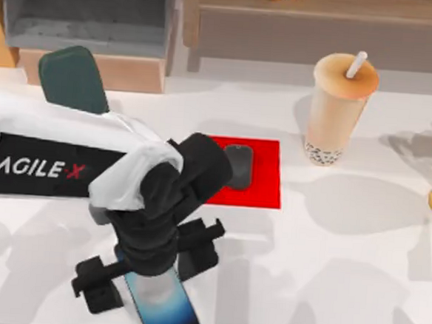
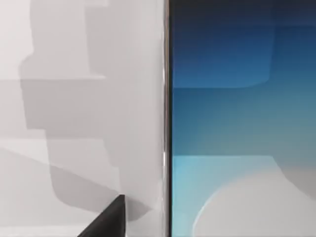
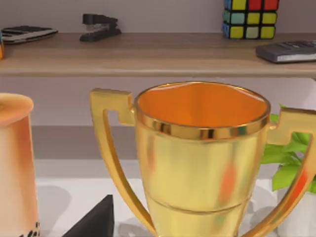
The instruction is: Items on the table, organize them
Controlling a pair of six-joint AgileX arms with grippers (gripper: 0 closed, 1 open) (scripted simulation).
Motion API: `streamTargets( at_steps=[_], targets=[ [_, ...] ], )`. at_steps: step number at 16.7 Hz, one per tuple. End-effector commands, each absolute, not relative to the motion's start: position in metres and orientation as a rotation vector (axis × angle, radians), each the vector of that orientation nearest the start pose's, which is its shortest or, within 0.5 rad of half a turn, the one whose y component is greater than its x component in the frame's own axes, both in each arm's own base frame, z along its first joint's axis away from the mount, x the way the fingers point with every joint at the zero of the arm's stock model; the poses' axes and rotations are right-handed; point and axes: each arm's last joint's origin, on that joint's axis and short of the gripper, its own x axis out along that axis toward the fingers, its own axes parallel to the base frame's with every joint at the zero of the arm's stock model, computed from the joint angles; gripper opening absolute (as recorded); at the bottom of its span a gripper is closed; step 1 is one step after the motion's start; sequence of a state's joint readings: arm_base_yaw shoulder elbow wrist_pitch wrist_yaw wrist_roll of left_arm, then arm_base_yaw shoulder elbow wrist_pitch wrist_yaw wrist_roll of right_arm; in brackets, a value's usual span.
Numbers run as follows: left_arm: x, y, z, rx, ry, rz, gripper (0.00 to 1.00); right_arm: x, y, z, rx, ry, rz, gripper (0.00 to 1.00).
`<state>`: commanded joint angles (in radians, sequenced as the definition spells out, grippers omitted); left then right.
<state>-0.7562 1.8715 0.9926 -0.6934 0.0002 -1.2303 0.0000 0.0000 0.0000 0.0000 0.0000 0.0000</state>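
Worktop [image 1: 358,253]: broad, flat, matte white, crossed by soft grey shadows. Left arm, white shell over black, reaching in from the left edge; left claw [image 1: 149,276] low over the smartphone, black fingers [image 1: 92,283] spread apart on either side of it, not clamped. Bubble-tea cup [image 1: 337,111]: tall, tapered, translucent peach, dark pearls at the base, white straw, upright at the rear right. Red square pad [image 1: 263,173]: thin, flat, near the centre. Smartphone [image 1: 163,306]: slim black slab, glossy blue-white screen, flat near the front edge. Computer mouse [image 1: 238,166]: small, dark grey, smooth oval, resting on the pad. Gold trophy cup [image 3: 202,163]: polished metal, two angular handles, close before the right wrist camera.
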Motion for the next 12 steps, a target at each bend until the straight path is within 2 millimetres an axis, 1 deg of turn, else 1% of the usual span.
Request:
streamTargets(
  at_steps=[7, 8, 12],
  targets=[
    [0.2237, -0.2091, 0.1023, -0.374, 1.538, 0.377, 0.02, 0.1057, -0.0012, 0.1600, 0.000, 0.000, 0.000, 1.00],
    [0.2237, -0.2091, 0.1023, -0.374, 1.538, 0.377, 0.00, 0.1057, -0.0012, 0.1600, 0.000, 0.000, 0.000, 1.00],
    [0.2237, -0.2091, 0.1023, -0.374, 1.538, 0.377, 0.00, 0.1057, -0.0012, 0.1600, 0.000, 0.000, 0.000, 1.00]
  ],
)
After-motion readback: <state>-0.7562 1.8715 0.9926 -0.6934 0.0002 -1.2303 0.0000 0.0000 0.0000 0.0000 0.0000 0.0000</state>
